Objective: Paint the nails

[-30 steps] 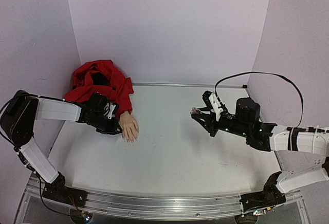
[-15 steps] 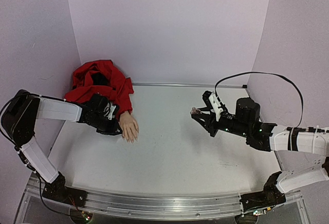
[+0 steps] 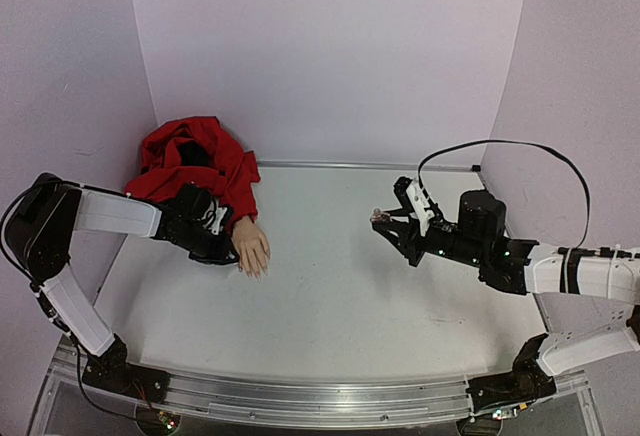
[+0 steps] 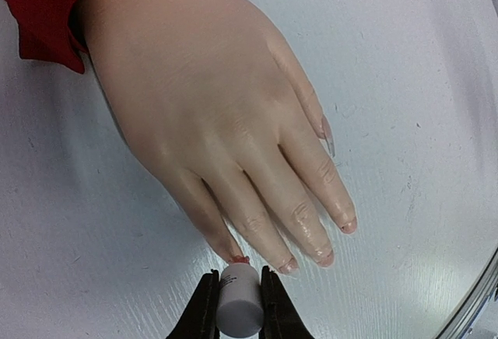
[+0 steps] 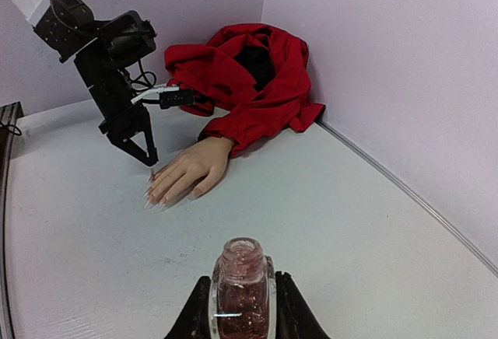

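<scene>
Nails are seen at the fingertips of a flesh-coloured mannequin hand, which is laid palm down on the L side of a white table, w/ fingers pointed toward the near edge. Its wrist is covered by a red sleeve that is bunched up in the far L corner. The L gripper is closed tight on a small white cap, held just past the fingertips. A reddish brush tip below the cap is seen touching the end of the little finger. The R gripper is clamped on an uncapped bottle of pinkish glitter polish, neck up in the wrist view. It is held over the R half of the table, well apart from the hand.
</scene>
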Available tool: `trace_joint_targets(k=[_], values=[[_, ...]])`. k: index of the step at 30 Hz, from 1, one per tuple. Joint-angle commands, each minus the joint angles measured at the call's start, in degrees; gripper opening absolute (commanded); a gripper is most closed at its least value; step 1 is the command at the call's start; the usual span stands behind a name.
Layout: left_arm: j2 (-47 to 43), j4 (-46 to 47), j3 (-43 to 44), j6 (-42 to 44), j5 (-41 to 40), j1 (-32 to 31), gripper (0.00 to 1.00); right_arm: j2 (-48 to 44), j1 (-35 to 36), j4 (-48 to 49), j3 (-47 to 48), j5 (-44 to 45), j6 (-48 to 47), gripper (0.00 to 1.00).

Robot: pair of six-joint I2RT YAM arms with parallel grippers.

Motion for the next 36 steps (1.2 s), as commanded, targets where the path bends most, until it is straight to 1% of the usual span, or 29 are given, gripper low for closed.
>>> trace_joint_targets(k=[1, 16, 21, 26, 32, 34, 36], values=[[0.3, 2.3, 1.0, 0.9, 1.1, -0.1, 0.0, -0.5, -0.3, 3.3, 0.5, -0.9, 0.2, 0.0], [-2.1, 2.3, -0.8, 0.1, 1.8, -0.2, 0.0, -0.4, -0.3, 3.3, 0.5, -1.1, 0.3, 0.0], [-5.0, 1.6, -2.4, -0.7, 0.9, -0.1, 0.0, -0.4, -0.3, 3.3, 0.6, -1.3, 0.3, 0.0], [-11.8, -0.9, -3.8, -1.8, -1.0, -0.2, 0.0, 0.1, -0.3, 3.9, 0.8, -1.3, 0.2, 0.0], [-22.2, -8.0, -0.6, -2.0, -1.5, -0.1, 0.0, 2.0, -0.2, 3.4, 2.4, -1.4, 0.8, 0.0], [-25.0, -10.0, 1.6, -1.5, 0.1, -0.1, 0.0, 2.7, -0.2, 3.0, 3.2, -2.5, 2.1, 0.0], [-27.1, -10.6, 4.4, -0.7, 4.8, -0.2, 0.0, 3.6, -0.3, 3.0, 4.2, -4.1, 3.7, 0.0]])
